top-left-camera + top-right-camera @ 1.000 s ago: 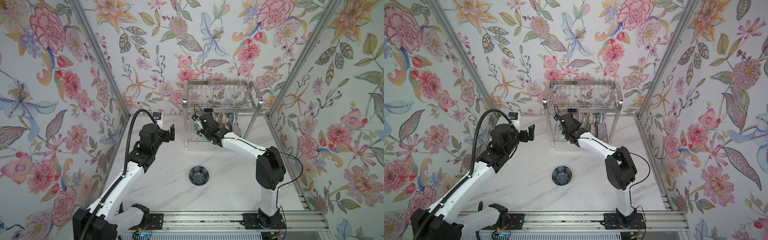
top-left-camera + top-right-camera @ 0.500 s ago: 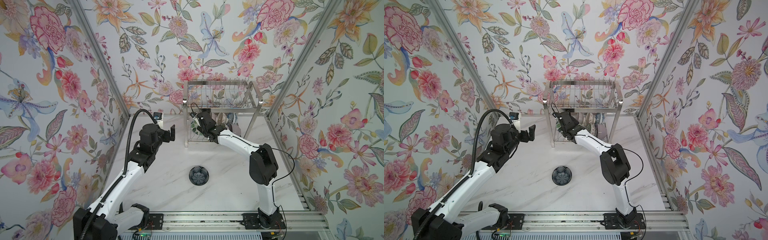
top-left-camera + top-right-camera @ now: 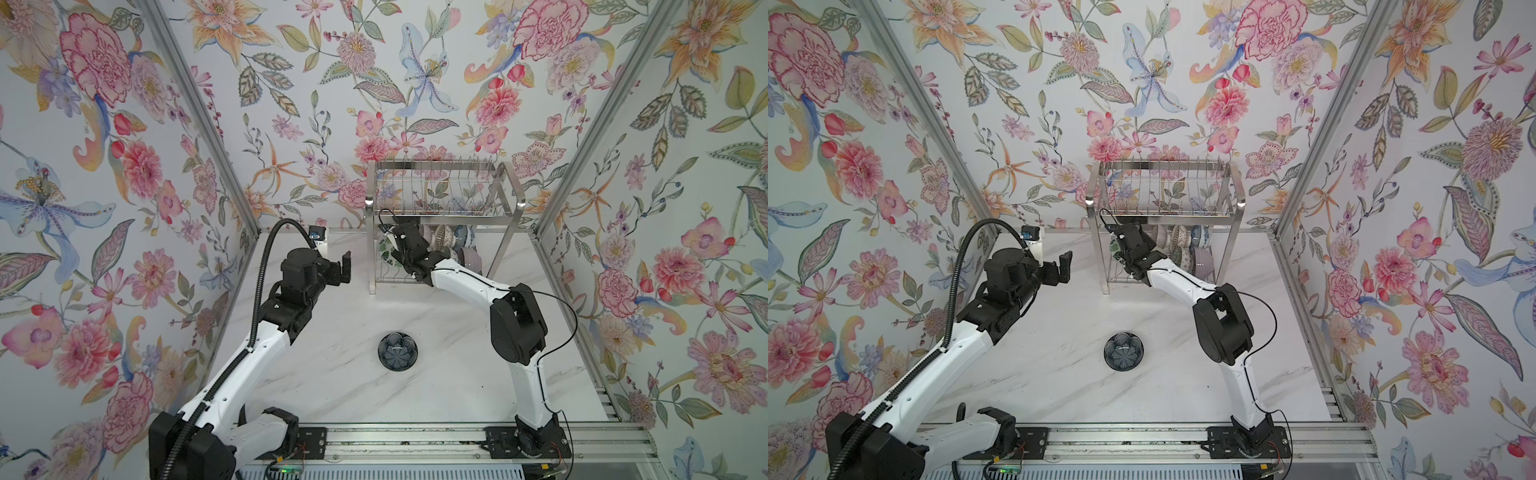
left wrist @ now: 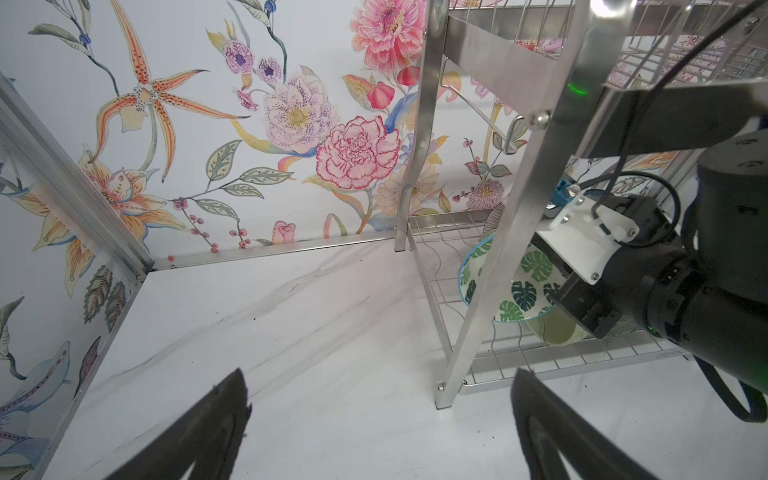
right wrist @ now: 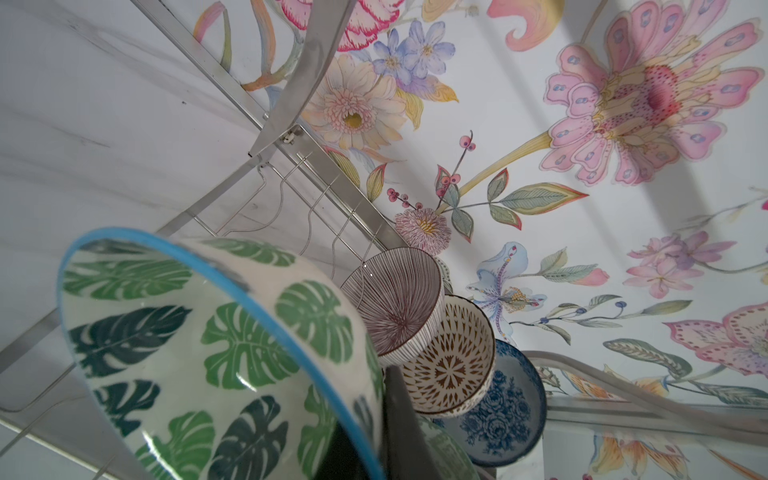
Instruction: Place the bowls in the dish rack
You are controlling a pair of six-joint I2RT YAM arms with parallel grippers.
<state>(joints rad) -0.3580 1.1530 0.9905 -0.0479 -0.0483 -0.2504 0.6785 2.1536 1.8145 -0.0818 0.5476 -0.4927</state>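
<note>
We are placing a bowl. The right gripper [image 4: 569,303] reaches in under the upper tier of the dish rack [image 3: 371,232], at the left end of its lower shelf in both top views. It is clamped tight on the rim of the green leaf bowl [image 5: 216,345], which it holds tilted on edge. We cannot tell whether the bowl rests on the wavy wires yet.

To its right in the right wrist view, the purple-lined bowl [image 5: 395,307], the brown lattice bowl [image 5: 451,365] and the blue floral bowl [image 5: 503,411] stand on edge in a row.

The left gripper [image 3: 343,269] hangs spread wide and empty, left of the rack.

Next, we judge, the leaf bowl must settle between the wires just beside the purple-lined one without knocking it. Then the right jaws can part and draw back clear of the upper tier.

After that, the navy bowl [image 3: 397,350] waits alone on the marble table [image 3: 332,395], lower centre.
</note>
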